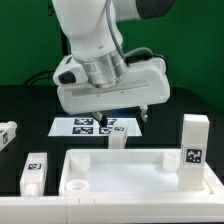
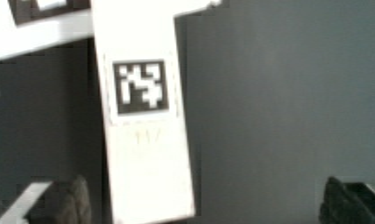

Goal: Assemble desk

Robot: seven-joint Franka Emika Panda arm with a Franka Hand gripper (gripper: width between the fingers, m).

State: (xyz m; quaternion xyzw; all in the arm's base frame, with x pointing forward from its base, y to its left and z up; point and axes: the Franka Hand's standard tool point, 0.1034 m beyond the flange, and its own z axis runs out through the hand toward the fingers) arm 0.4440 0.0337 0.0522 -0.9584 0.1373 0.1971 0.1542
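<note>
The white rimmed tabletop (image 1: 130, 172) lies at the front of the exterior view. One tagged leg (image 1: 194, 148) stands upright at its right end. My gripper (image 1: 122, 118) hangs open just behind the tabletop's far rim, over another white leg (image 1: 118, 140). In the wrist view that leg (image 2: 145, 130) runs lengthwise between my fingers, close to one finger (image 2: 51, 205) and well apart from the other. My gripper (image 2: 202, 205) grips nothing. A third leg (image 1: 35, 172) lies to the tabletop's left, and another leg (image 1: 8, 135) lies at the far left edge.
The marker board (image 1: 92, 125) lies flat on the black table behind the tabletop, partly under my gripper. A green wall backs the scene. A white edge (image 2: 42, 45) crosses one corner of the wrist view; I cannot tell what it belongs to.
</note>
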